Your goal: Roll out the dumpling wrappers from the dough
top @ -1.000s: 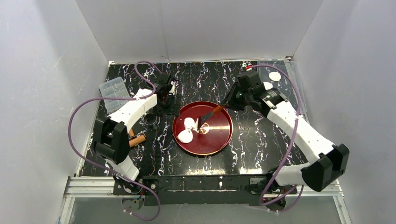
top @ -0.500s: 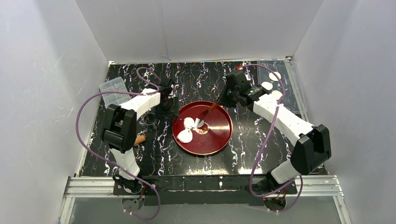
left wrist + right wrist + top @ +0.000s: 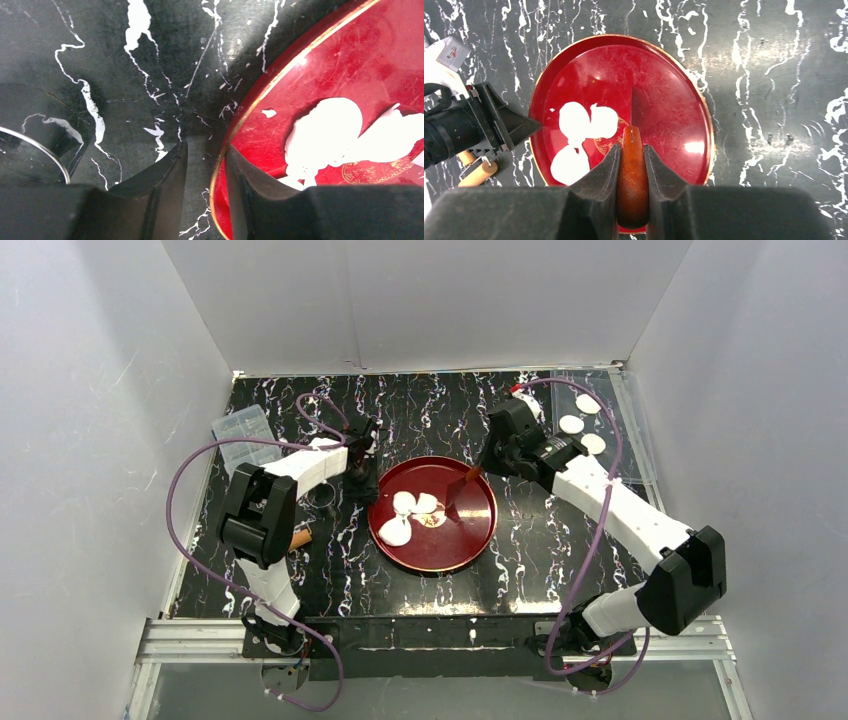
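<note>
Ragged white dough scraps [image 3: 405, 503] lie on the left half of a red tray [image 3: 470, 535]; they also show in the left wrist view [image 3: 325, 135] and the right wrist view [image 3: 574, 120]. My right gripper [image 3: 478, 468] is shut on the brown handle of a knife [image 3: 632, 175]. Its dark blade [image 3: 632, 107] points down over the tray's middle, just right of the scraps. My left gripper [image 3: 358, 478] stands astride the tray's left rim [image 3: 235, 145], jaws nearly together, one finger inside and one outside. Three round wrappers [image 3: 571, 424] lie at the back right.
A small metal ring [image 3: 322, 495] lies on the table just left of the left gripper, and also shows in the left wrist view [image 3: 35, 145]. A wooden rolling pin [image 3: 295, 538] lies near the left arm. A clear plastic box [image 3: 243, 430] sits at the back left.
My left gripper has come from just beside the tray's back left edge onto its left rim. My right gripper has drawn the knife a little to the right, off the dough scraps.
</note>
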Tool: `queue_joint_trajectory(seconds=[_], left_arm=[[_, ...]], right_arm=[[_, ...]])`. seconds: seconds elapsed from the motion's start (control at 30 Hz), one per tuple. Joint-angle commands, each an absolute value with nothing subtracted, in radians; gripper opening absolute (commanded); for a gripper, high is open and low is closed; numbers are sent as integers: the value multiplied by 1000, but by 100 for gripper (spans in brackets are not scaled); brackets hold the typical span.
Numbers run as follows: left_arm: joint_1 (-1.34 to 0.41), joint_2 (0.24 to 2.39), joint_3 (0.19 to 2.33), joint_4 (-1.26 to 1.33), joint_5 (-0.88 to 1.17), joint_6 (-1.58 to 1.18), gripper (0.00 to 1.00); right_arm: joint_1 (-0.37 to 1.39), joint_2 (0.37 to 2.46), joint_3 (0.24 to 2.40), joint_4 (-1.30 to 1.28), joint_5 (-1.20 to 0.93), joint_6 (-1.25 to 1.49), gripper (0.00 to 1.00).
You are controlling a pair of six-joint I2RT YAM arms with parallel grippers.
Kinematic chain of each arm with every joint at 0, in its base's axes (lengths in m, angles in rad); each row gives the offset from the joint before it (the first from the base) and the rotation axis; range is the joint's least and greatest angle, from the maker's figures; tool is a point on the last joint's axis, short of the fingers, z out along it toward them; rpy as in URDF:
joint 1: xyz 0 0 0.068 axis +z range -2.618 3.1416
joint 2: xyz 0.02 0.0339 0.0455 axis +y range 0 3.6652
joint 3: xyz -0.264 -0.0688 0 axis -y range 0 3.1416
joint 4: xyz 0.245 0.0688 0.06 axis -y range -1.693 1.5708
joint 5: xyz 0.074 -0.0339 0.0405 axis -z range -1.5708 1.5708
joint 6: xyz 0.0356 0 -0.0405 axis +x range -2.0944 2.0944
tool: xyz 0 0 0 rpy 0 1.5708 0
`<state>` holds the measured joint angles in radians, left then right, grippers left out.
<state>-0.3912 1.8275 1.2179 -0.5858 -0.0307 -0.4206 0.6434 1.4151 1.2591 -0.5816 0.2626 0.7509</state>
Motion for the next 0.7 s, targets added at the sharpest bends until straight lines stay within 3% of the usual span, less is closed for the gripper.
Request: queue_joint_trajectory(seconds=[0.0,0.17,0.43,0.53,0.67], left_arm=[[-399,1800,1192,-577,-74,-429,29],[-404,1801,1173,-565,-79,-430,23],[-405,1804,1159,-560,-74,-437,10],[-406,1802,1156,-558,-69,-441,0],[-405,1798,1146,-557,-63,-450,0]], right_arm=[[641,1366,1254,-642,376,681,1],[641,1332,1285,-658,392,616,1],[701,1421,1455,-555,128,615,1],[723,1468,1485,-573,150,675,1],[742,1514,1481,-572,202,717,1]])
